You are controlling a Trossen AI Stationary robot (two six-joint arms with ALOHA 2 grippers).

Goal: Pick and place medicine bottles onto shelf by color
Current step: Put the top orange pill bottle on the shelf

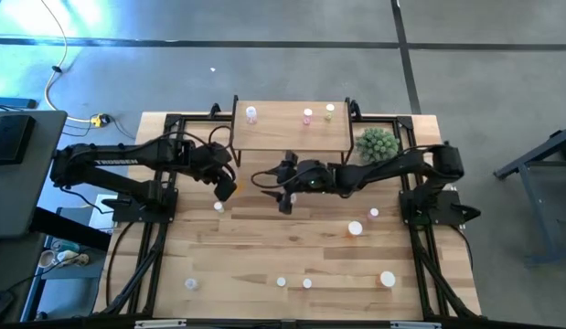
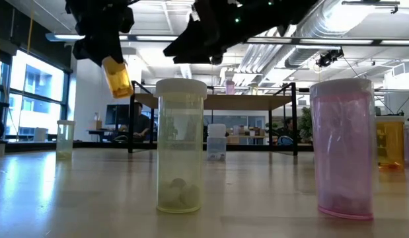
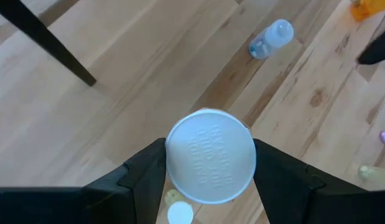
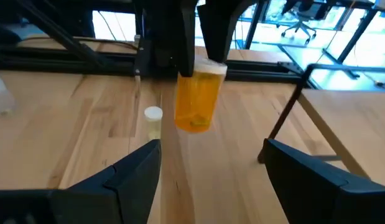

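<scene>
Bottles stand nearest along the pale wood table (image 1: 264, 242): a yellow-green bottle (image 2: 181, 145) and a pink bottle (image 2: 343, 149), both smooth translucent cylinders with white caps. Farther off, the left claw (image 1: 224, 183) grips an orange bottle (image 2: 117, 77) by its round white cap, lifted off the planks. The right claw (image 1: 284, 196), at its 3 o'clock, gapes empty. Beyond, at 12 o'clock, the shelf (image 1: 292, 137) holds three bottles.
</scene>
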